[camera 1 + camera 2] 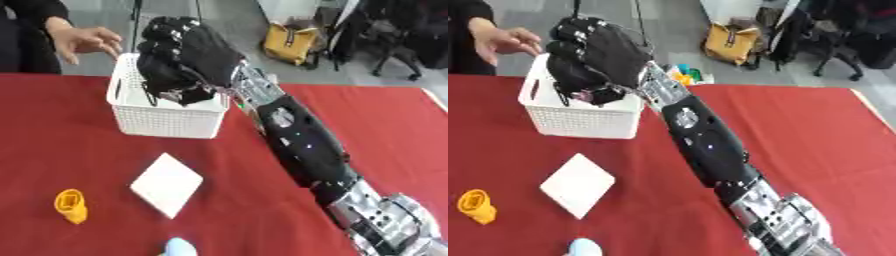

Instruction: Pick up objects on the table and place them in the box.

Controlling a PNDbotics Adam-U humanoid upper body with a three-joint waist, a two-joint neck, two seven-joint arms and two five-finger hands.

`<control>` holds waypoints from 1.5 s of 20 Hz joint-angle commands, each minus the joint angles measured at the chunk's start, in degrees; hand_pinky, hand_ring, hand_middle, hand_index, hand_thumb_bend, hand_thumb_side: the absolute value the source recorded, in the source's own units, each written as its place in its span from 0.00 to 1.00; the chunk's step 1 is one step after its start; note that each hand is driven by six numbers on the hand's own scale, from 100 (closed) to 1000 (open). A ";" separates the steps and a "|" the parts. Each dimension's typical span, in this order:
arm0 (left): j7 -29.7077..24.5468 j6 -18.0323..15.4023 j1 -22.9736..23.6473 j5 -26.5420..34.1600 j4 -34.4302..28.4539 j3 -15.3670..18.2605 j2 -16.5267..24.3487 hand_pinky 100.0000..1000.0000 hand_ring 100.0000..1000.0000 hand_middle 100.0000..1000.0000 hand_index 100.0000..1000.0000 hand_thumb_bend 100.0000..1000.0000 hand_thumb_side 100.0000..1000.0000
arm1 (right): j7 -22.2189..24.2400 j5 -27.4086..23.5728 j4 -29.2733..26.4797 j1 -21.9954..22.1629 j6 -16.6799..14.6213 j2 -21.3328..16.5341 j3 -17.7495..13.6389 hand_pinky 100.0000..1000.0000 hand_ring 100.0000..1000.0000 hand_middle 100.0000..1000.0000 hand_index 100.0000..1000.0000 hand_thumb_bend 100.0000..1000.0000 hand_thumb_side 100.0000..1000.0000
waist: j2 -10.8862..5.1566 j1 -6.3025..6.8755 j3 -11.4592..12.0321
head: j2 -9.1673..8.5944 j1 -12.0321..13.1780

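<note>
The right hand [188, 55] hung over the box [166, 120], fingers curled; what it held was unclear. A white card [166, 184] lay mid-table, a yellow toy [72, 205] near the left edge.

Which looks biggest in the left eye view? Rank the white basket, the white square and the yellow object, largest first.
1. white basket: clearly largest, though the right hand hides part of it.
2. white square: nearer the camera, yet it looks smaller than the basket.
3. yellow object: plainly the smallest.

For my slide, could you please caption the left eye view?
Right hand curled above the white basket; white square and yellow object wait on red cloth.
</note>
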 commanded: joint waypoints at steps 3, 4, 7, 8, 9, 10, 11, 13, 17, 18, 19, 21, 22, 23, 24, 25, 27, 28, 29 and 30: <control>0.10 0.15 -0.35 0.33 -1.13 0.23 -0.20 0.54 0.47 0.44 0.67 0.03 0.89 | -1.04 2.14 -1.16 -0.68 -1.45 -0.54 0.01 0.28 0.62 0.46 0.50 0.35 0.11 | -2.20 0.19 0.00 | 0.40 0.00; 0.06 0.15 -0.35 0.35 -1.13 0.19 -0.21 0.54 0.47 0.44 0.67 0.03 0.89 | -0.98 2.57 -1.15 -0.61 -1.47 -0.51 0.02 0.31 0.63 0.47 0.51 0.36 0.12 | -2.22 0.16 0.01 | 0.41 -0.04; 0.03 0.08 -0.32 0.32 -1.13 0.22 -0.21 0.54 0.47 0.44 0.67 0.03 0.89 | -0.75 3.82 -0.85 -0.20 -1.40 -0.56 -0.13 0.46 0.69 0.53 0.58 0.36 0.22 | -2.21 0.16 0.06 | 0.26 -0.10; 0.05 0.07 -0.31 0.29 -1.13 0.24 -0.21 0.54 0.47 0.44 0.67 0.03 0.89 | -0.78 4.15 -0.73 -0.10 -1.35 -0.55 -0.23 0.53 0.71 0.56 0.62 0.38 0.28 | -2.18 0.18 0.04 | 0.19 -0.12; 0.05 0.07 -0.29 0.25 -1.13 0.25 -0.20 0.54 0.47 0.44 0.67 0.03 0.89 | -0.91 4.35 -0.65 -0.03 -1.32 -0.54 -0.30 0.53 0.71 0.56 0.62 0.38 0.28 | -2.15 0.20 -0.01 | 0.13 -0.10; 0.03 0.06 -0.30 0.21 -1.13 0.24 -0.19 0.54 0.47 0.44 0.67 0.03 0.89 | -1.08 4.49 -0.60 0.02 -1.29 -0.55 -0.36 0.55 0.73 0.57 0.63 0.38 0.31 | -2.09 0.20 -0.05 | 0.14 -0.13; -0.03 0.05 -0.32 0.16 -1.13 0.18 -0.20 0.54 0.47 0.44 0.67 0.03 0.89 | -1.26 4.62 -0.55 0.07 -1.27 -0.57 -0.41 0.55 0.73 0.57 0.63 0.38 0.31 | -2.03 0.18 -0.08 | 0.19 -0.18; -0.16 -0.01 -0.34 0.07 -1.13 0.12 -0.19 0.54 0.47 0.44 0.67 0.03 0.89 | -1.49 4.85 -0.35 0.18 -1.21 -0.66 -0.51 0.58 0.74 0.60 0.66 0.39 0.33 | -1.91 0.19 -0.04 | 0.26 -0.27; -0.15 -0.13 -0.36 0.00 -1.13 0.14 -0.17 0.54 0.47 0.44 0.67 0.03 0.89 | -1.90 5.31 -0.02 0.24 -1.06 -0.87 -0.69 0.68 0.79 0.67 0.71 0.41 0.37 | -1.75 0.30 0.00 | 0.46 -0.44; -0.17 -0.13 -0.36 -0.02 -1.13 0.13 -0.17 0.54 0.47 0.45 0.67 0.03 0.89 | -2.06 5.45 -0.01 0.25 -0.98 -0.91 -0.71 0.73 0.81 0.72 0.74 0.41 0.38 | -1.72 0.32 -0.03 | 0.52 -0.45; -0.23 -0.12 -0.34 -0.05 -1.13 0.10 -0.19 0.54 0.47 0.45 0.67 0.03 0.89 | -2.26 5.54 -0.02 0.26 -0.92 -0.93 -0.72 0.73 0.81 0.72 0.74 0.41 0.38 | -1.69 0.32 -0.07 | 0.56 -0.48; -0.28 -0.09 -0.29 -0.08 -1.13 0.09 -0.23 0.54 0.47 0.45 0.67 0.03 0.89 | -2.64 5.68 0.03 0.27 -0.74 -0.97 -0.76 0.76 0.83 0.75 0.77 0.43 0.40 | -1.69 0.32 -0.10 | 0.56 -0.53; -0.29 -0.08 -0.29 -0.07 -1.13 0.08 -0.24 0.54 0.47 0.45 0.67 0.03 0.89 | -2.78 5.73 0.07 0.28 -0.61 -1.00 -0.79 0.78 0.84 0.76 0.78 0.43 0.42 | -1.69 0.32 -0.10 | 0.53 -0.56; -0.30 -0.10 -0.28 -0.06 -1.13 0.07 -0.25 0.54 0.47 0.45 0.67 0.03 0.89 | -2.89 5.73 0.13 0.28 -0.47 -1.02 -0.82 0.78 0.84 0.76 0.78 0.43 0.42 | -1.70 0.33 -0.11 | 0.48 -0.58; -0.31 -0.10 -0.28 -0.06 -1.13 0.06 -0.26 0.54 0.47 0.45 0.67 0.03 0.89 | -2.96 5.72 0.18 0.27 -0.35 -1.04 -0.85 0.80 0.85 0.78 0.79 0.44 0.44 | -1.71 0.34 -0.11 | 0.46 -0.61; -0.31 -0.08 -0.26 -0.06 -1.13 0.07 -0.27 0.54 0.47 0.45 0.67 0.03 0.89 | -3.03 5.66 0.25 0.25 -0.16 -1.03 -0.90 0.80 0.85 0.78 0.79 0.44 0.44 | -1.72 0.35 -0.12 | 0.46 -0.66; -0.39 -0.04 -0.25 -0.05 -1.13 -0.01 -0.31 0.54 0.47 0.45 0.67 0.03 0.89 | -3.51 5.51 0.16 0.18 0.37 -1.07 -0.97 0.88 0.89 0.82 0.84 0.45 0.49 | -1.70 0.37 -0.16 | 0.44 -0.92; -0.44 -0.03 -0.25 -0.04 -1.13 -0.06 -0.33 0.54 0.47 0.45 0.67 0.03 0.89 | -3.83 5.51 0.13 0.19 0.72 -1.10 -0.97 0.89 0.89 0.84 0.85 0.45 0.51 | -1.69 0.37 -0.16 | 0.43 -1.03; -0.48 -0.03 -0.25 -0.02 -1.13 -0.08 -0.34 0.54 0.47 0.45 0.67 0.03 0.89 | -4.07 5.55 0.16 0.20 1.03 -1.13 -0.96 0.89 0.89 0.84 0.85 0.45 0.51 | -1.68 0.37 -0.16 | 0.43 -1.11; -0.51 -0.03 -0.25 0.00 -1.13 -0.08 -0.35 0.54 0.47 0.45 0.67 0.03 0.89 | -4.31 5.59 0.17 0.19 1.27 -1.14 -0.94 0.92 0.91 0.87 0.87 0.45 0.53 | -1.67 0.37 -0.15 | 0.41 -1.16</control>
